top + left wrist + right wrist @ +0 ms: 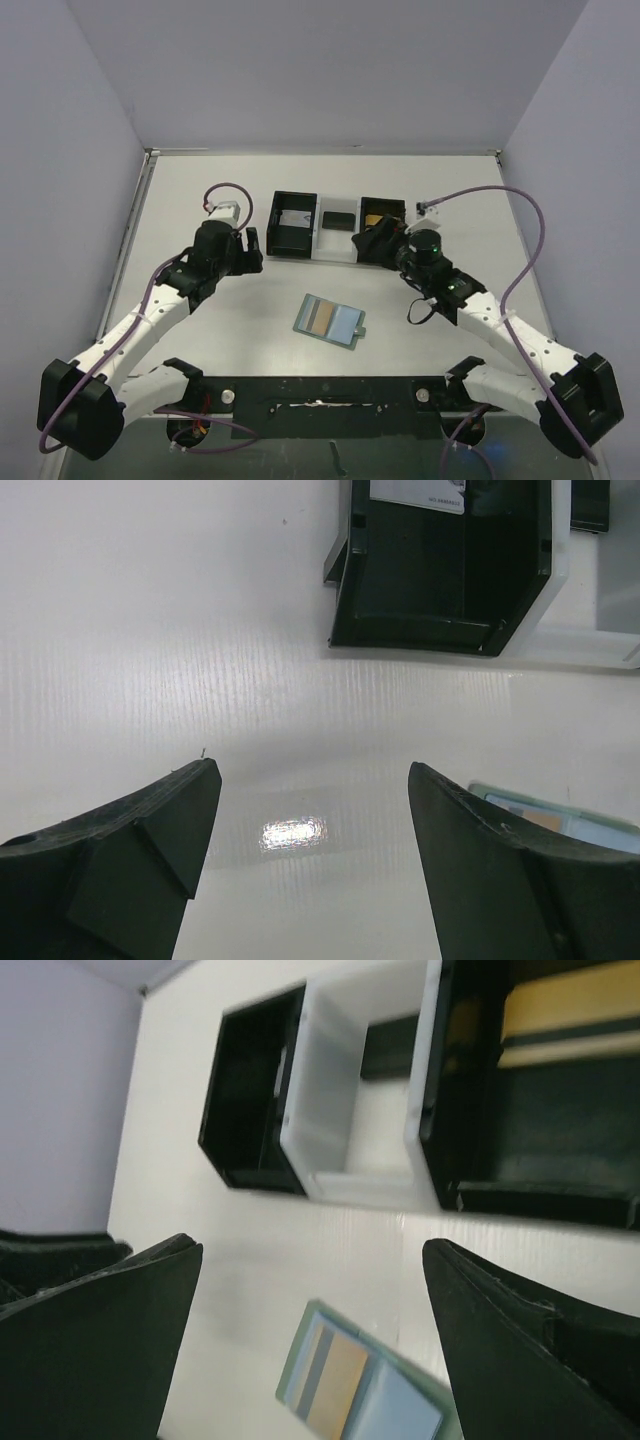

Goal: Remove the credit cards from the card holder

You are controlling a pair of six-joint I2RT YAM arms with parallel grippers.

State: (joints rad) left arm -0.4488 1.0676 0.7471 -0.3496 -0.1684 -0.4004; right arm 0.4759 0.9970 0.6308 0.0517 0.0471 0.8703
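Grey-green card holder (330,320) lies open flat on tabletop (450,190), toward near edge, between both arms. Long axis runs left-right, slightly tilted, tab at right end. In left pocket shows tan card (320,318). Released, empty left claw (252,250) hangs beside tray (320,238); holder lies toward bases and to its right. Also spread wide and empty, right claw (378,243) is at tray's right compartment; holder lies toward bases, to its left. I judge right one slightly closer.

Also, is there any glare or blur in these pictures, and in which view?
Left wrist view: a bright glare spot on the table by the left end effector, otherwise sharp. Right wrist view: soft all over, the tray edges smeared. Top view: even light, no glare, the card holder clear.
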